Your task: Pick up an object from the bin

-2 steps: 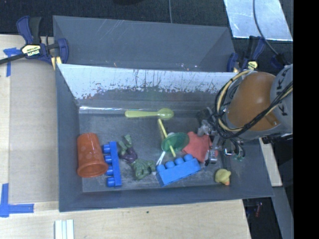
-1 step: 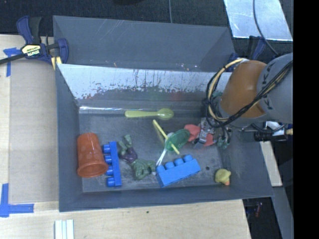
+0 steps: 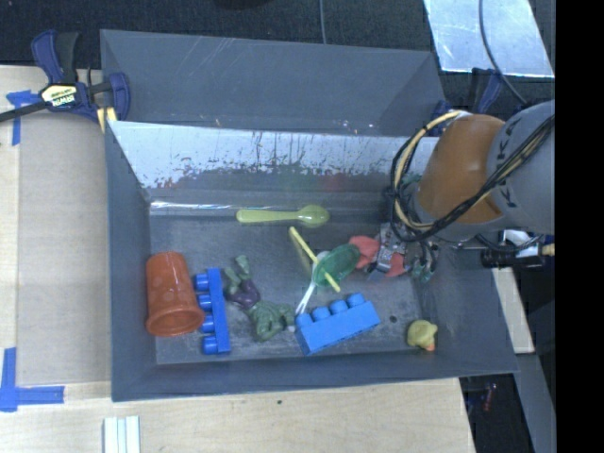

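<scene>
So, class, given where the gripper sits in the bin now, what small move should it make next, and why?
Probably a slight shift toward the red toy, to centre on it. The gripper sits at the right end of the bin, just beside that toy, its nearest thing; a green piece lies right by the toy's other side, so a well-centred approach seems safer.
</scene>
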Motion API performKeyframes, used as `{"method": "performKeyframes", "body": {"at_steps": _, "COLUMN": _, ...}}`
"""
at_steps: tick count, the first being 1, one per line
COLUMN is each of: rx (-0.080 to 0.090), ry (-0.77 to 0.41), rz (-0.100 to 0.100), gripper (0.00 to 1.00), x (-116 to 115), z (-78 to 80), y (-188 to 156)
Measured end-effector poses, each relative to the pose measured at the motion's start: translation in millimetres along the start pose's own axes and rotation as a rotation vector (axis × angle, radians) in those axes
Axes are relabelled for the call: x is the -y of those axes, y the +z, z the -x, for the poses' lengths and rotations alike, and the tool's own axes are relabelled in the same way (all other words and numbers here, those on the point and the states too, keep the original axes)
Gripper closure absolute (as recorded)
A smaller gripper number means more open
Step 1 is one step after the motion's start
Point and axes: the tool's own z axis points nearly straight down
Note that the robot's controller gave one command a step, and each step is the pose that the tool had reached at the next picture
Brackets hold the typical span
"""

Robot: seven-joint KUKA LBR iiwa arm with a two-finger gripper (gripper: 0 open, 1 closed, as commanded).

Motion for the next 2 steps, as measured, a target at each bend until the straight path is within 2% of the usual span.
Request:
{"method": "performKeyframes", "body": {"at_steps": 1, "rx": -0.006, "ry": -0.040, "rz": -0.002, "gripper": 1.00, "x": 1, "z": -7.3, "y": -66}}
{"method": "performKeyframes", "body": {"at_steps": 2, "rx": -0.005, "ry": -0.033, "rz": -0.001, "gripper": 1.00, "x": 7, "z": 0.6, "y": -96}}
